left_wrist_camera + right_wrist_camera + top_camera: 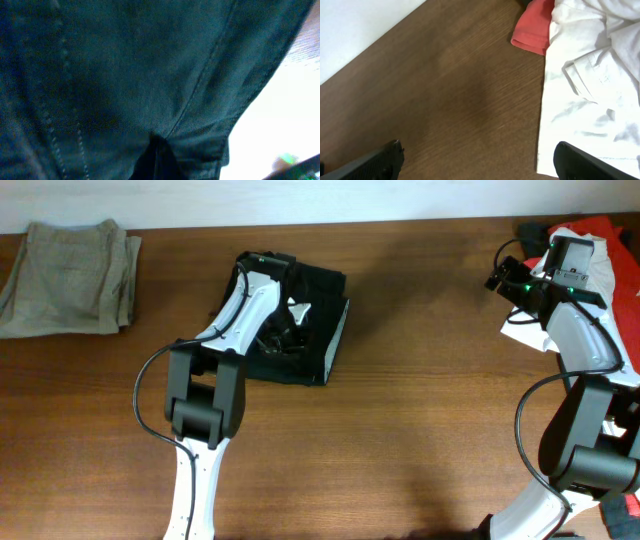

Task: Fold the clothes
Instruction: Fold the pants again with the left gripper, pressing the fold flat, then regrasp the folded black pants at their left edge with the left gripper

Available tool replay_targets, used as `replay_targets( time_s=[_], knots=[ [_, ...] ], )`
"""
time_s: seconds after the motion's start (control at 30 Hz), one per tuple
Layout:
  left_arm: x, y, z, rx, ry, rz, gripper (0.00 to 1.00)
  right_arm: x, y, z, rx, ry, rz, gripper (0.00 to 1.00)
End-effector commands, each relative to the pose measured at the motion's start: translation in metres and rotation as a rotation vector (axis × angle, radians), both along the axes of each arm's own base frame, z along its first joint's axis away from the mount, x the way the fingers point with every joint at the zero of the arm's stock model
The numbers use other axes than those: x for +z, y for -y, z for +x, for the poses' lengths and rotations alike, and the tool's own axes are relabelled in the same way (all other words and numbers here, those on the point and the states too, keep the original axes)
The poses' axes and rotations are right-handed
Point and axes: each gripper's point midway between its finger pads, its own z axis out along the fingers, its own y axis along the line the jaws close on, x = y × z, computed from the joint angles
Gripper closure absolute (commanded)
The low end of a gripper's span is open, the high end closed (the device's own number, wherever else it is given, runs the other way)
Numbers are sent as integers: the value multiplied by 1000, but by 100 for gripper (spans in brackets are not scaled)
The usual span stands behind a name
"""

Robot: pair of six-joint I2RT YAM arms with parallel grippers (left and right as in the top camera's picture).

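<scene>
The black shorts (315,330) lie folded in a block at the table's middle. My left gripper (283,335) is down on them. In the left wrist view dark stitched fabric (125,75) fills the frame, and the fingers (156,161) show as one dark shape pinched together in a crease. My right gripper (502,277) is open and empty above bare wood; its fingers stand wide apart (480,160), the right one by the edge of a white garment (585,85). A red garment (532,30) lies beside the white one. Khaki clothes (65,275) lie folded at the far left.
The white garment (585,275) and the red garment (615,230) are heaped at the table's right edge under my right arm. A pale wall (300,200) runs along the table's far edge.
</scene>
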Motion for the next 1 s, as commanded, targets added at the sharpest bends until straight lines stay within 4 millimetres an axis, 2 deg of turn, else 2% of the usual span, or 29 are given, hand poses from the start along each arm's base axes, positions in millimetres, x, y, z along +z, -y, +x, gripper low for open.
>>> replay_targets(
  time_s=[0.0,0.07,0.1,0.2,0.23,0.27,0.3,0.33,0.37,0.4,0.47,0.5,0.53,0.57,0.6,0.7,0.73,0.8,0.93,0.97],
  knots=[
    [-17,37,-27,-40,-60,-116,99,11,3,2,-5,22,-12,1],
    [-16,66,-32,-103,-18,-145,100,11,3,2,-6,22,-12,1],
    [-7,73,-27,-113,8,-157,99,11,3,2,-5,22,-12,1],
    [40,78,2,-128,112,-181,97,11,3,2,-5,22,-12,1],
    [62,66,20,-117,183,-136,87,11,3,2,-5,22,-12,1],
    [79,49,36,-93,238,-96,63,11,3,2,-5,22,-12,1],
    [98,30,51,-54,281,-77,7,11,3,2,-6,22,-12,1],
    [121,1,67,11,321,-78,1,11,3,2,-5,22,-12,1],
    [132,-23,78,61,344,-71,1,11,3,2,-5,22,-12,1],
    [135,-58,89,131,355,-47,1,11,3,2,-5,22,-12,1],
    [126,-114,92,240,304,-12,1,11,3,2,-5,22,-12,1],
    [118,-133,90,260,275,-21,1,11,3,2,-5,22,-12,1],
    [108,-139,89,241,257,-72,1,11,3,2,-5,22,-12,1],
    [94,-138,87,245,231,-105,1,11,3,2,-6,22,-12,1],
    [75,-129,81,191,203,-150,1,11,3,2,-5,22,-12,1],
    [21,-119,61,192,112,-210,1,11,3,2,-5,22,-12,1],
    [9,-117,57,195,97,-224,1,11,3,2,-5,22,-12,1],
    [-5,-115,51,193,82,-223,1,11,3,2,-5,22,-12,1],
    [-25,-86,44,178,85,-329,2,11,3,2,-5,22,-12,1],
    [-28,-79,44,163,93,-330,18,11,3,2,-5,22,-12,1]
  ],
)
